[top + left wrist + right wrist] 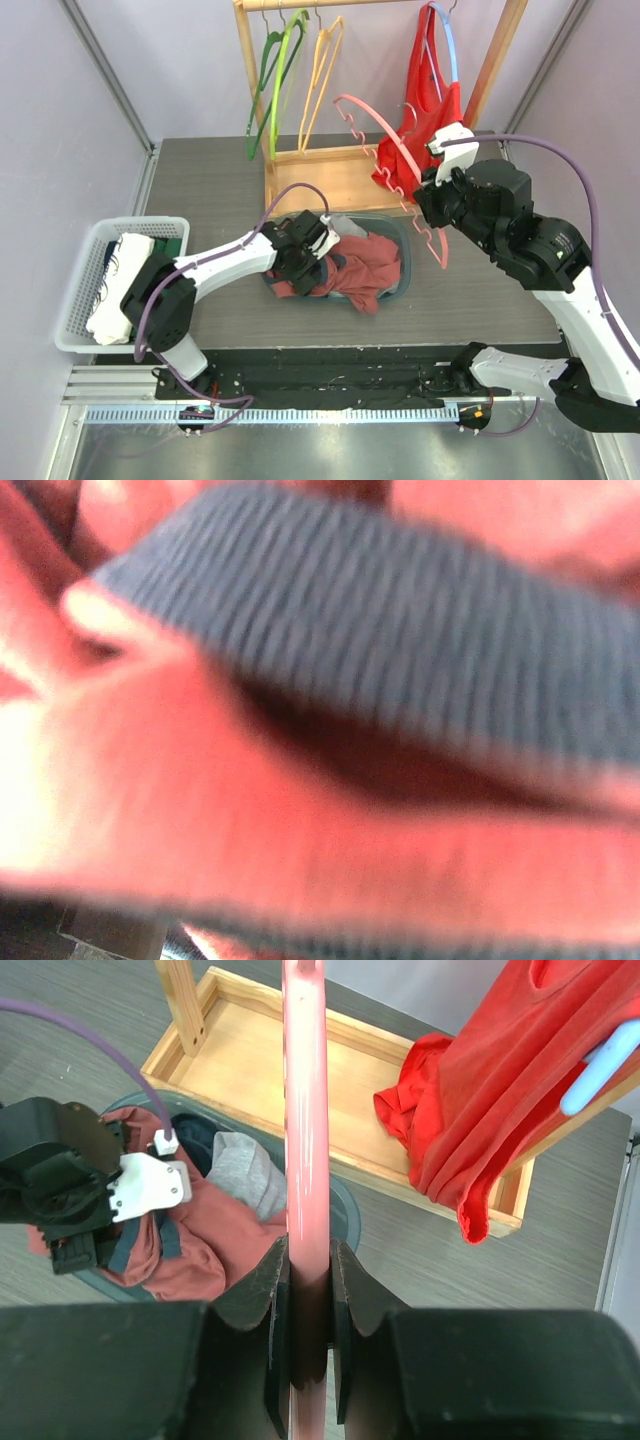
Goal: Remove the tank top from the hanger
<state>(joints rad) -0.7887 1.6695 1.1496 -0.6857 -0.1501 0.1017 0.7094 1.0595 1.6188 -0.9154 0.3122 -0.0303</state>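
Near the middle of the grey wood-grain table [200, 180], the rust-red tank top with navy trim [362, 272] lies heaped in a round grey-blue plastic basin [397, 228]. The left hand [300, 255] is down on the heap's left side. Its wrist camera shows only blurred red cloth and a ribbed navy band [400, 650] pressed close to the lens, and that hand stands wide open, but I cannot tell whether it has any cloth in it. The right hand [305, 1270] is clamped tight on the bar of a pink plastic hanger [303, 1110]. It holds the hanger bare above the basin's right side, toward the far right corner.

The likeliest trouble is a snag. If the left hand lifts with a fold or the navy band caught on a finger, the top could be dragged out over the basin's rim. The hanger's notched lower arm hangs near the basin, and if swung low it could hook a strap. If swung toward the far edge, it could catch the bright red garment [430, 120] on the light-blue hanger [447, 45] at the wooden rack [330, 180] and pull it down.
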